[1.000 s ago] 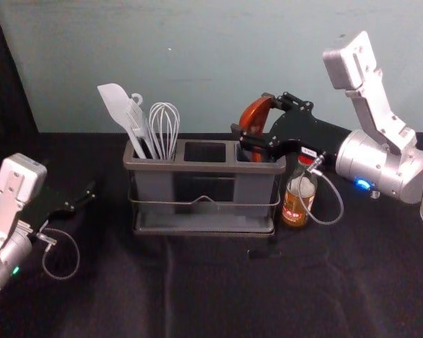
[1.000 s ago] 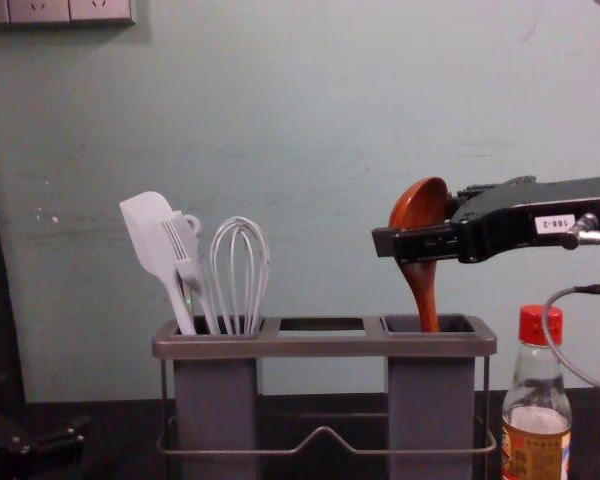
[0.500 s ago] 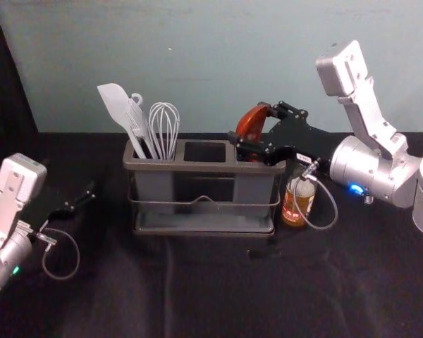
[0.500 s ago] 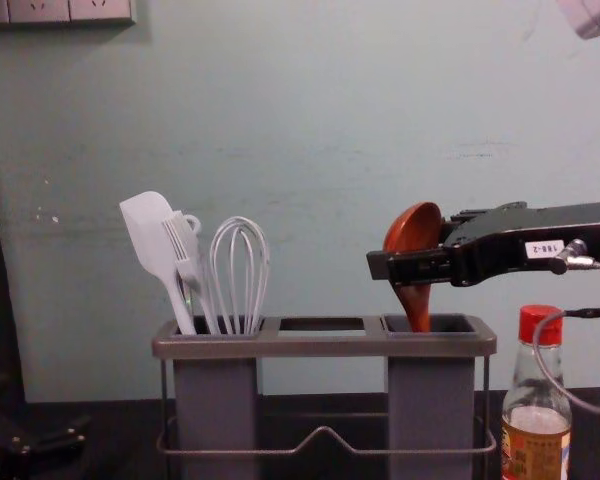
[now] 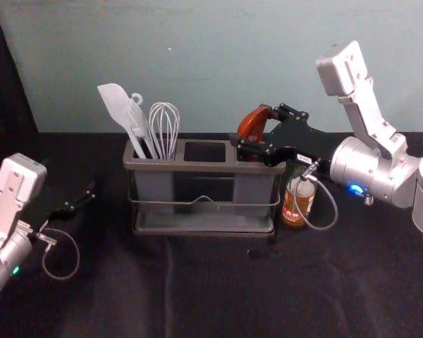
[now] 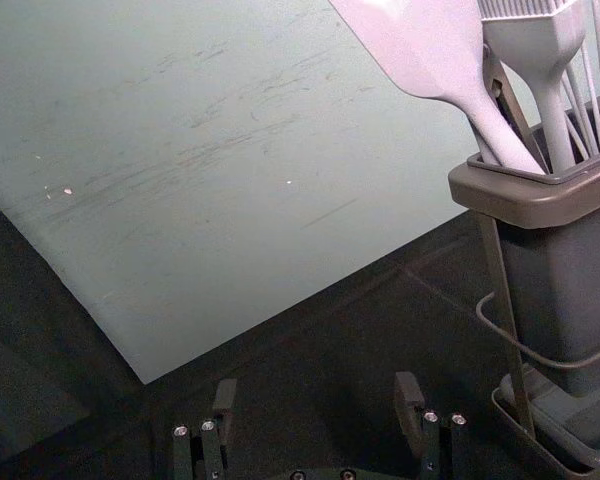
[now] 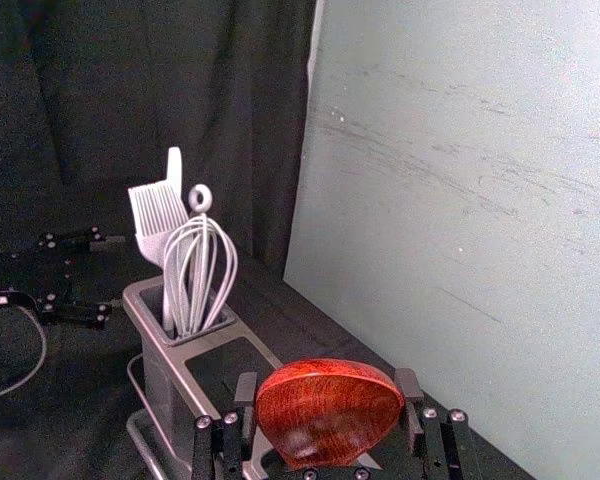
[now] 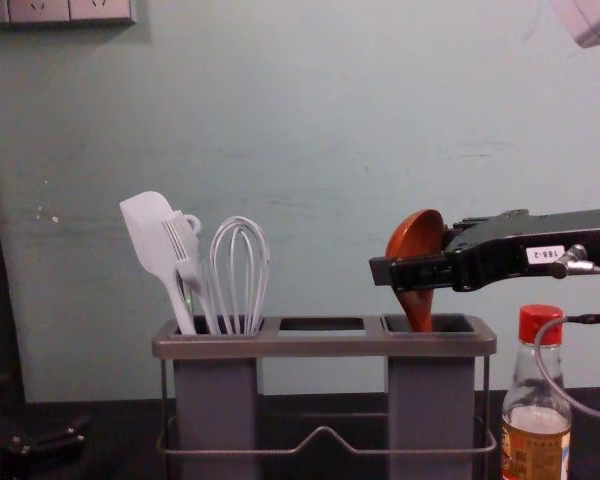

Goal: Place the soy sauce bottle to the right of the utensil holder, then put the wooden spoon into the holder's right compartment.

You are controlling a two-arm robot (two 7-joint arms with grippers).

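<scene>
Right gripper (image 5: 252, 127), one: we list it in the head view above the one-to-two o'clock part of the utensil holder (image 5: 204, 167), with twelve o'clock pointing away from the robot. It is holding the wooden spoon (image 7: 330, 410); in the right wrist view we note its fingers (image 7: 410, 395) on both sides of the bowl.

Wooden spoon, one: red-brown, near upright, bowl at the top, above the rim. In the chest view we see its handle run down toward six o'clock into the opening of the right compartment (image 8: 430, 400). How deep the handle reaches, we cannot tell.

Soy sauce bottle (image 8: 536, 445), one: red cap, part-full, upright on the black cloth (image 5: 127, 282). We place it at three o'clock from the holder, just beside it. The right arm's cable (image 5: 335, 204) loops in front of it in the head view.

Utensil holder, one: grey, set lengthwise from nine to three o'clock, with a wire rail along its six o'clock side. In the left compartment (image 8: 215, 400), at the nine o'clock end, we count a pale spatula (image 8: 152, 235), a brush (image 8: 183, 250) and a whisk (image 8: 240, 270).

Left gripper (image 5: 83, 197), one: parked at nine o'clock from the holder, apart from it. In the left wrist view we find its fingers (image 6: 408, 400) spread wide.
</scene>
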